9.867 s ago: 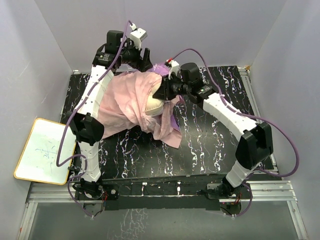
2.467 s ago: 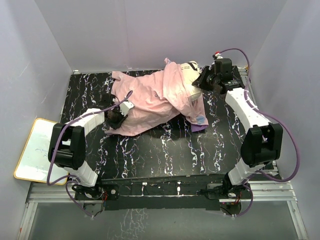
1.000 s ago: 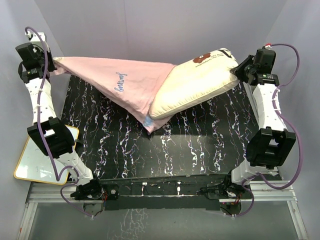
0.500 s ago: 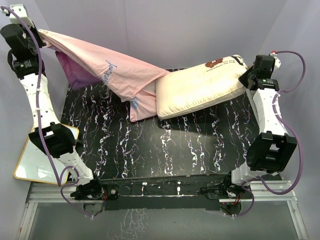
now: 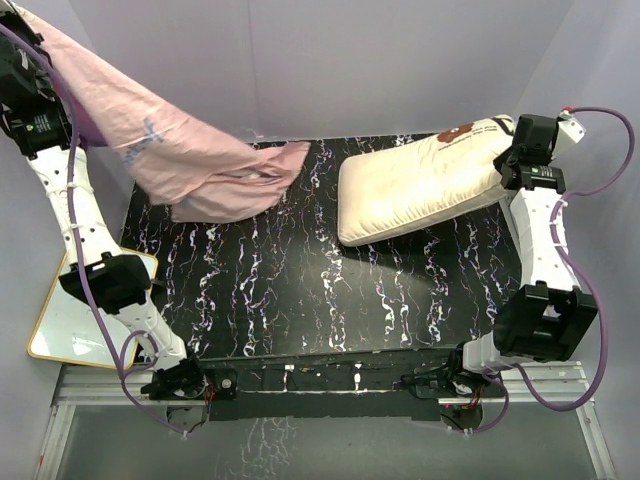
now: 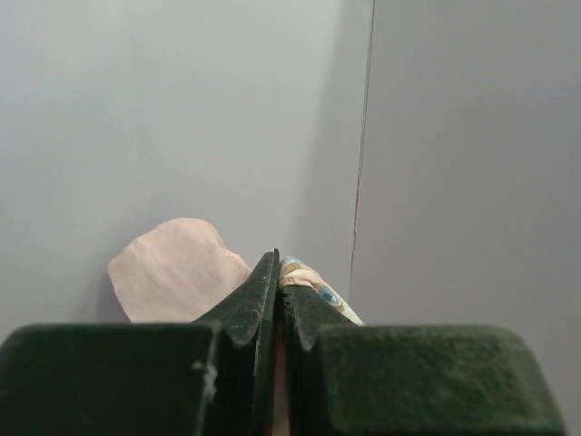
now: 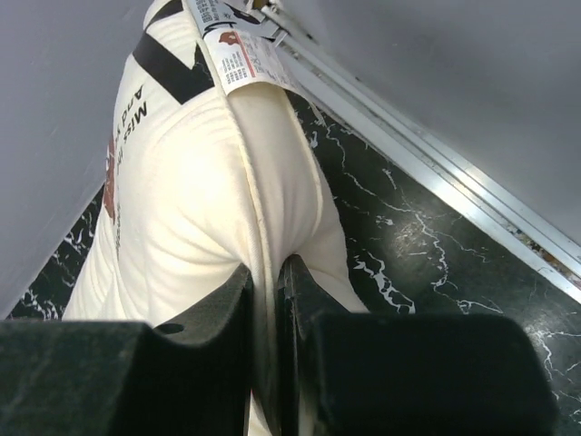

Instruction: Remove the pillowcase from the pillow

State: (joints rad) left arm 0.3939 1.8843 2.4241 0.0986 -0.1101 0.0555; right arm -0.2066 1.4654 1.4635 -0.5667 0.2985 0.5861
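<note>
Table (image 5: 300, 300): black marbled top, ahead of my bases. Pillow (image 5: 415, 185): cream, at 2 o'clock, bare of cover, its seam pinched tight in my right claw (image 7: 265, 272). Pillowcase (image 5: 190, 150): pale pink inside outward, at 10 o'clock, well apart from the pillow, hanging from my left claw (image 6: 277, 272), which is clamped on its edge high at 11 o'clock.

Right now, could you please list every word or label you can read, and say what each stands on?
"Mis" and "And": starts of two dark lines on the pillow, right wrist view; the rest is cut off.
Print on the sewn tag at the pillow's corner: too small to read.
Blue marking on the pillowcase: blurred, unreadable.
Marks on the whiteboard: too faint to read.
</note>
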